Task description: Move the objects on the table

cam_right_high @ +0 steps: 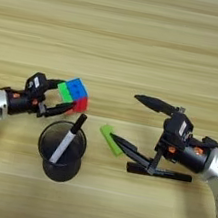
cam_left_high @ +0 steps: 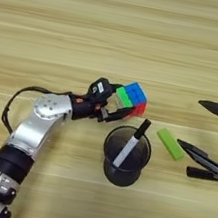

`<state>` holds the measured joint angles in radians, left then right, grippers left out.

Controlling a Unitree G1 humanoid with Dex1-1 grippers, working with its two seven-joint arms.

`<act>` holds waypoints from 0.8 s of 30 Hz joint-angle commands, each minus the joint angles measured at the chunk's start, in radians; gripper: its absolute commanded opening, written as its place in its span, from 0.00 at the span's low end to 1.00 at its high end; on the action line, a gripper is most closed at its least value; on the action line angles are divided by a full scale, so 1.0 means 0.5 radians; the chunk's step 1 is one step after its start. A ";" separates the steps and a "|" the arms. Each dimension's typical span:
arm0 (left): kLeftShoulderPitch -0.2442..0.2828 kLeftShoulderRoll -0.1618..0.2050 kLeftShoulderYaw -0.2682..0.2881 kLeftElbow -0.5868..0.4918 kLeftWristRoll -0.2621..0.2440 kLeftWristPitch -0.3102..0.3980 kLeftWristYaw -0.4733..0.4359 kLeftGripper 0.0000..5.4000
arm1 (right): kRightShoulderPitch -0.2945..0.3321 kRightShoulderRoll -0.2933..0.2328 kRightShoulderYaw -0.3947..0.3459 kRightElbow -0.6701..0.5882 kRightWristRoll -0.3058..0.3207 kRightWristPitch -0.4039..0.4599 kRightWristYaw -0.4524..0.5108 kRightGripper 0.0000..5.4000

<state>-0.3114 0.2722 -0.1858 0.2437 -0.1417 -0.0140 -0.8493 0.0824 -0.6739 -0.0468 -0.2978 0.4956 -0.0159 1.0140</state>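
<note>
Left gripper [cam_left_high: 116, 102] clamps the puzzle cube [cam_left_high: 132, 98] between its two black fingers, one at the cube's far side, one at its near side; whether the cube touches the table [cam_left_high: 118, 36] can't be told. Just in front of it a dark cup [cam_left_high: 125, 157] holds the marker pen [cam_left_high: 132, 143], leaning, black cap up, lower end hidden inside the cup. Right gripper [cam_right_high: 129, 120] is spread wide open, near finger tip well above a green block [cam_right_high: 111, 139]; in the left eye view it's cut off by the edge.
</note>
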 commanded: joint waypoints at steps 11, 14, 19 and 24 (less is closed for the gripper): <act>-0.141 0.166 0.042 -0.439 -0.179 0.234 -0.171 0.60 | -0.124 0.007 0.010 -0.010 0.027 0.071 0.052 1.00; -0.146 0.197 0.040 -0.520 -0.230 0.287 -0.226 0.60 | -0.152 0.006 0.009 -0.026 0.040 0.103 0.066 1.00; -0.156 0.257 0.026 -0.642 -0.286 0.366 -0.315 0.60 | -0.211 -0.006 0.026 -0.061 0.064 0.162 0.096 1.00; -0.162 0.301 0.028 -0.772 -0.389 0.476 -0.396 0.60 | -0.268 -0.008 0.042 -0.097 0.081 0.220 0.113 1.00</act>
<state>-0.3720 0.4027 -0.1695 -0.0987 -0.3030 0.1924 -1.0245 -0.0244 -0.6664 -0.0331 -0.3216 0.5268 0.0765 1.0593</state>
